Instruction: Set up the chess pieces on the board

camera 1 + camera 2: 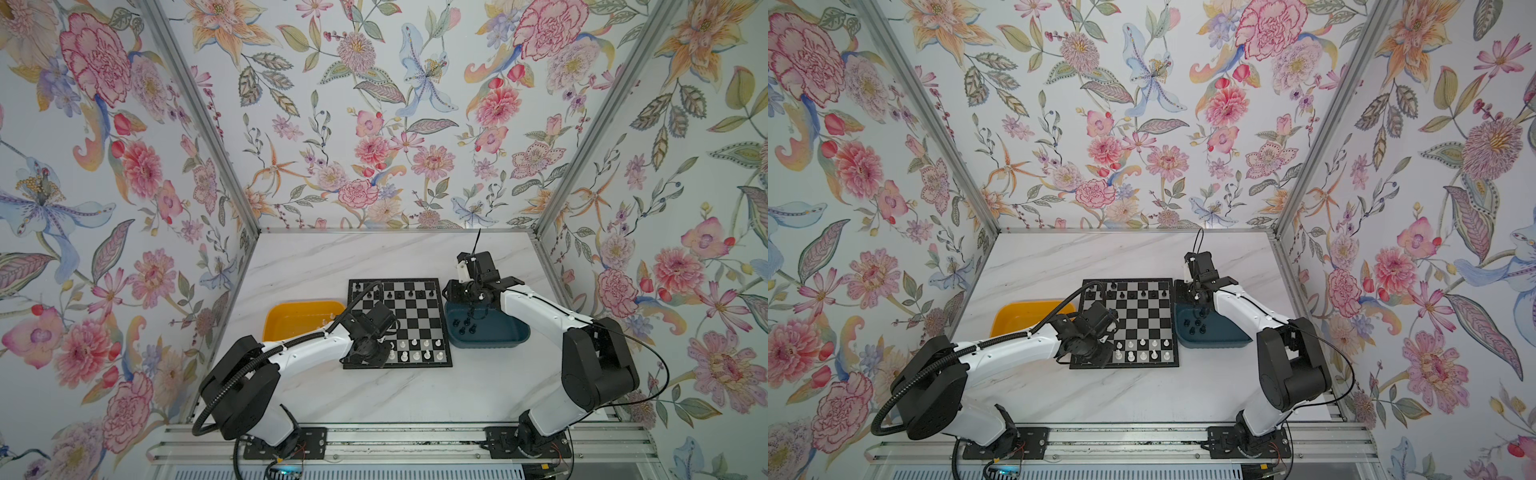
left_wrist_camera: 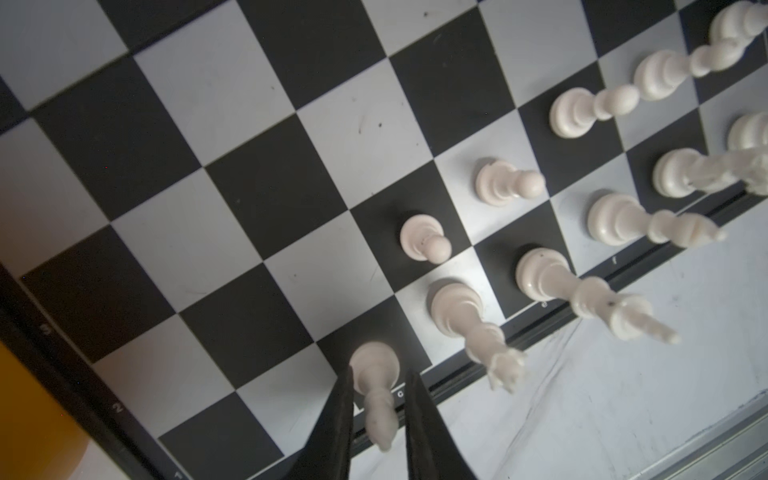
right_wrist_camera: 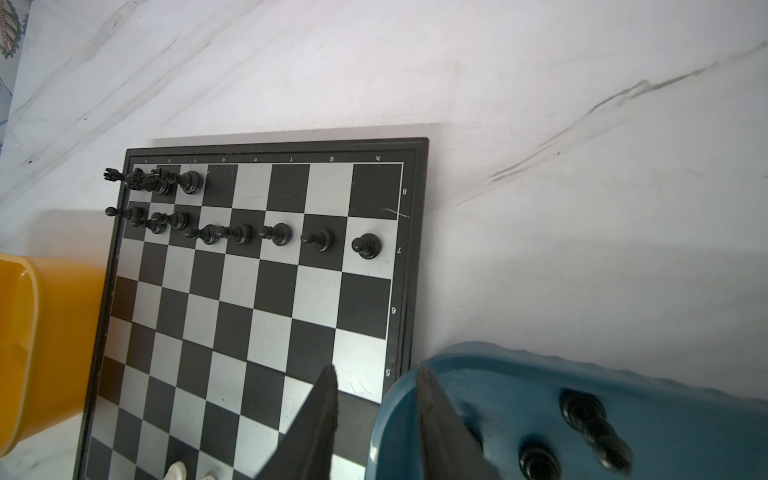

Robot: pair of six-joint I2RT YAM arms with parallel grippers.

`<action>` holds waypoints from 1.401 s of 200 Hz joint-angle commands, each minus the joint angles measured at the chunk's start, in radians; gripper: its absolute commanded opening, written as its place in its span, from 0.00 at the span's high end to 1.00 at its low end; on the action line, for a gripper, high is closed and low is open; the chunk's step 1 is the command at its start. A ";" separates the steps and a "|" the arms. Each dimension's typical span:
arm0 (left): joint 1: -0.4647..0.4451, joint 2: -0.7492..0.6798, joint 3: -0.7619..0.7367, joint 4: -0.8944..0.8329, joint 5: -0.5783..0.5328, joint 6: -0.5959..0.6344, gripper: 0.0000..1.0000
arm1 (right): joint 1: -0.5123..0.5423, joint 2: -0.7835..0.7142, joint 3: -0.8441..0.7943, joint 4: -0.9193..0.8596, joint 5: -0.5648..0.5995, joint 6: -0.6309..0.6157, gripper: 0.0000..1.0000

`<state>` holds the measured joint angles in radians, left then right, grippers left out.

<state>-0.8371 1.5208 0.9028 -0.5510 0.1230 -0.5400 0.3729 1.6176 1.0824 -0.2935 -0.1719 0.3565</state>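
Two dark fingers of your left gripper [image 2: 379, 373] stand slightly parted on either side of a white piece [image 2: 374, 399]. A sliver of gap shows on each side, so the gripper grips nothing. That piece stands upright on a dark square in the nearest row of the board [image 1: 409, 316], toward its left. More white pieces [image 1: 414, 344] stand on the near squares to the right of it, and black pieces [image 3: 279, 233] line the far rows. The board lies between a yellow tray [image 1: 291, 318] on the left and a blue tray [image 1: 511, 334] on the right. Your right gripper [image 3: 377, 368] hangs over the blue tray's left rim with its jaws apart and empty. Loose black pieces [image 3: 594, 428] lie in that tray.
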 commanded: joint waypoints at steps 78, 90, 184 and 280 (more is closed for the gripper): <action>-0.011 -0.070 0.027 -0.035 -0.092 -0.031 0.66 | 0.004 -0.036 -0.019 0.015 0.016 0.015 0.66; -0.011 -0.088 0.038 -0.047 -0.104 -0.034 0.66 | 0.005 -0.037 -0.019 0.014 0.016 0.016 0.66; 0.095 -0.328 0.057 -0.180 -0.225 -0.049 0.62 | 0.004 -0.024 0.004 0.016 0.011 0.015 0.66; 0.313 -0.395 -0.076 -0.194 -0.210 -0.011 0.63 | 0.000 -0.013 0.025 -0.006 0.023 0.014 0.66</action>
<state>-0.5606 1.1042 0.8520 -0.7334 -0.0856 -0.5716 0.3729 1.6062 1.0790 -0.2932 -0.1650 0.3637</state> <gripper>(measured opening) 0.375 0.342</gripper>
